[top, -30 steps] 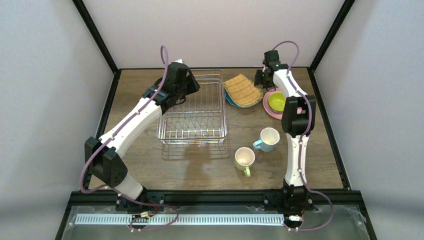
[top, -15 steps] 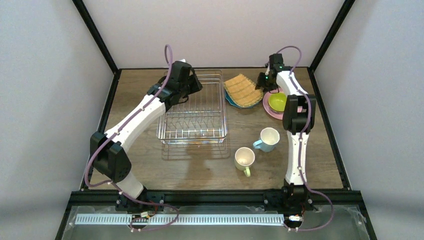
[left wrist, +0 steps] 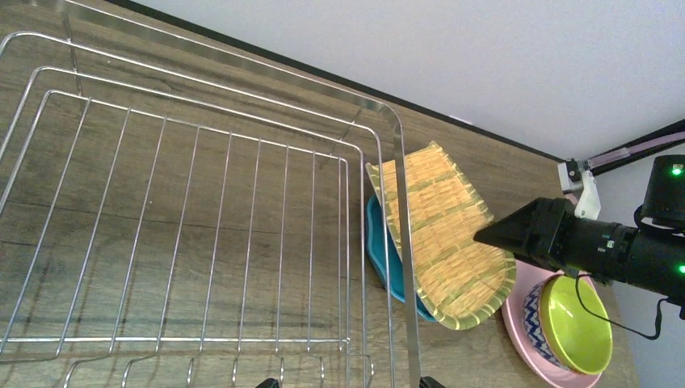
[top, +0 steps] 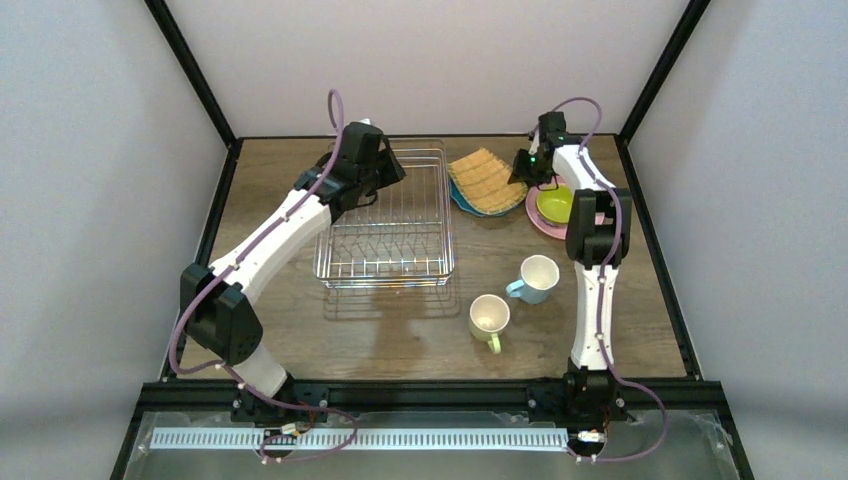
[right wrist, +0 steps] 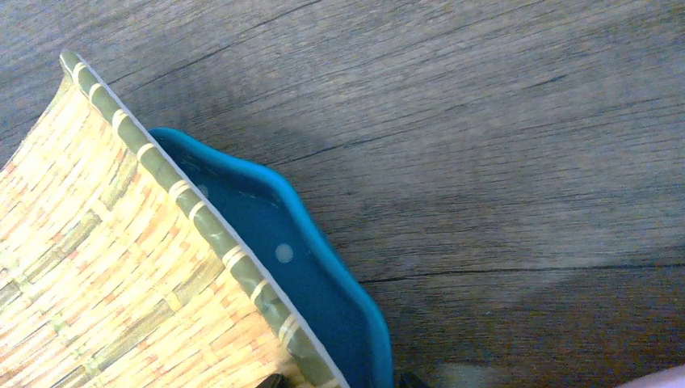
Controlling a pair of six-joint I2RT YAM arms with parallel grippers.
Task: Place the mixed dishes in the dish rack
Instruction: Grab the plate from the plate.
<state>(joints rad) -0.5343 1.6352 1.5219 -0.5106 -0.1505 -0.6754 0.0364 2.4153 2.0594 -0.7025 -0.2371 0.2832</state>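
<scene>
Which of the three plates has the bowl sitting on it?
The pink round plate, rightmost, carries the lime-inside bowl. The tan woven-look plate only lies stacked on the teal dotted plate.

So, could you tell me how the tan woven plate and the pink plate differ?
The tan woven plate is squarish and rests atop the teal plate; the pink plate is round and lies on the table. The pink plate carries a bowl; the tan one carries nothing. Both sit outside the dish rack.
</scene>
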